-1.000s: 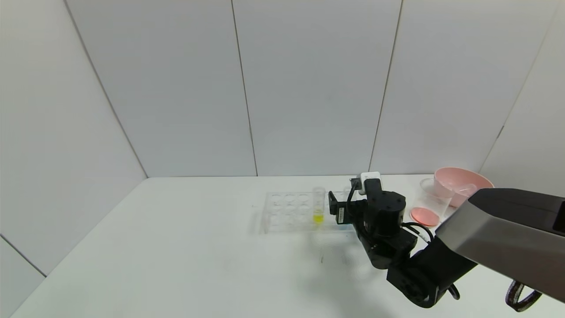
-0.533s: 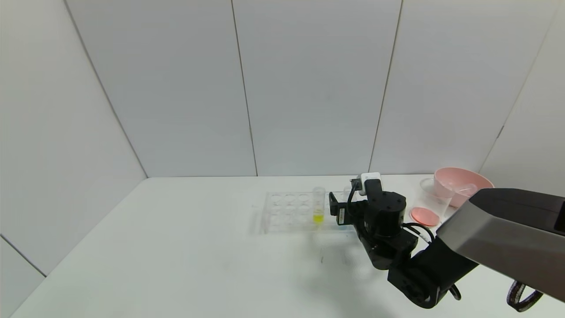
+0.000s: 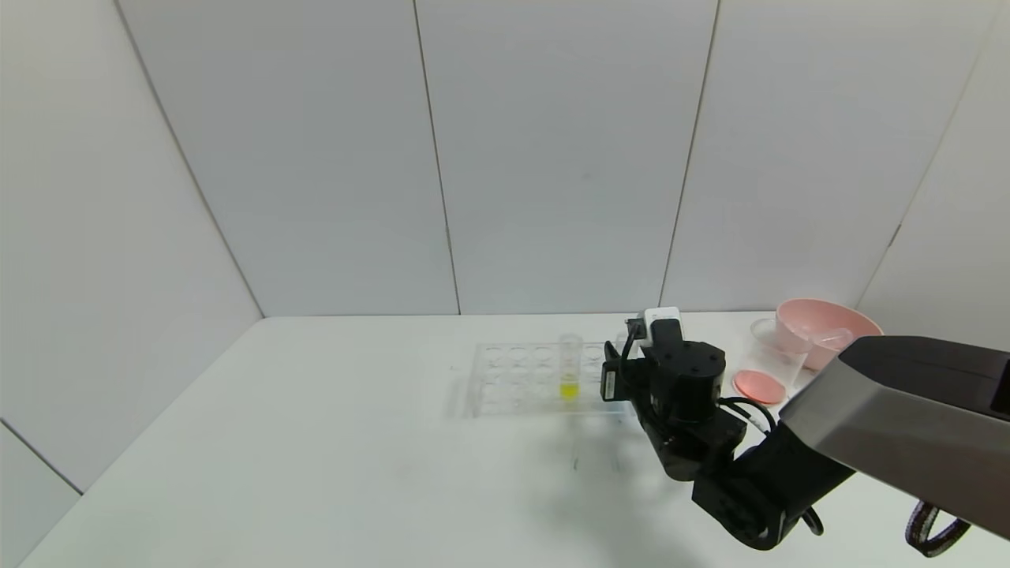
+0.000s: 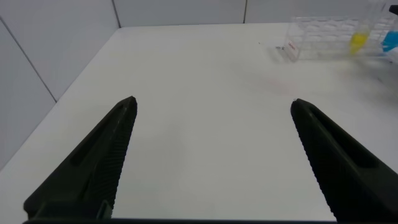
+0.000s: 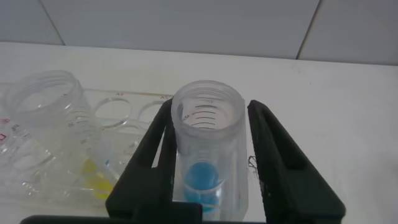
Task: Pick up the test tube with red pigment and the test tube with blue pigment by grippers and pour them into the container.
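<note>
The test tube with blue pigment (image 5: 208,149) stands upright at the right end of the clear rack (image 3: 513,379). My right gripper (image 5: 209,109) is shut on it, one black finger on each side; in the head view the gripper (image 3: 619,364) hides the tube. The blue liquid also shows far off in the left wrist view (image 4: 390,42). The container (image 3: 769,355) stands to the right of the rack, with red-orange liquid at its bottom. No tube with red liquid shows. My left gripper (image 4: 212,106) is open and empty over bare table, outside the head view.
A tube with yellow liquid (image 3: 570,367) stands in the rack just left of my right gripper, and shows in the right wrist view (image 5: 46,118). A pink bowl (image 3: 824,323) holding something clear sits behind the container at the far right. White table (image 3: 355,457) lies left and front.
The right gripper's fingers have closed in on the blue tube; the visible finger moved right, toward the tube. The arm and the rack have stayed in place.
</note>
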